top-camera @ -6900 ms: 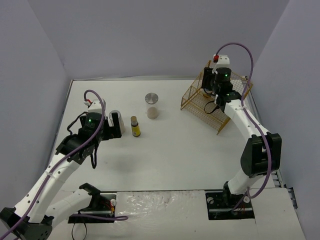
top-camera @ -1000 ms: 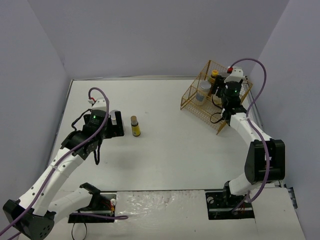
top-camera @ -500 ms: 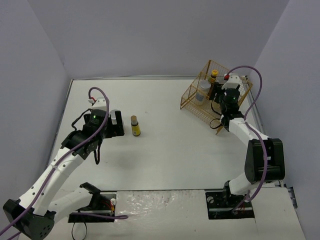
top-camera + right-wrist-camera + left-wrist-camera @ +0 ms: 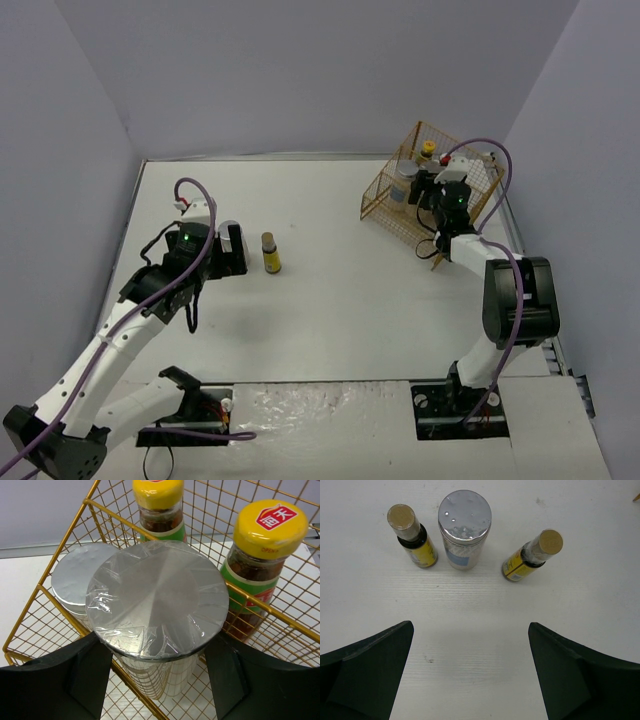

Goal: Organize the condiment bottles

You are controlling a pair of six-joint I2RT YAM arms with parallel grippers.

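Note:
In the right wrist view my right gripper (image 4: 152, 640) is shut on a pale jar with a plastic-wrapped silver lid (image 4: 157, 597), held in the gold wire basket (image 4: 70, 532). Another silver-lidded jar (image 4: 75, 580) and two brown bottles with yellow caps (image 4: 157, 500) (image 4: 267, 535) stand in the basket. In the left wrist view my left gripper (image 4: 471, 625) is open and empty above the table. Ahead of it stand a brown bottle (image 4: 410, 535), a silver-lidded jar (image 4: 465, 522) and a second brown bottle (image 4: 532, 555). The top view shows one brown bottle (image 4: 270, 252) beside my left gripper (image 4: 232, 250).
The basket (image 4: 385, 192) stands at the table's back right, near the right wall, with my right gripper (image 4: 425, 188) in it. The white table (image 4: 330, 290) is walled at the back and on both sides.
The jar that stood mid-table 6.9 s ago is gone from there. In the last second my right wrist lowered over the basket with the jar. The left arm barely moved.

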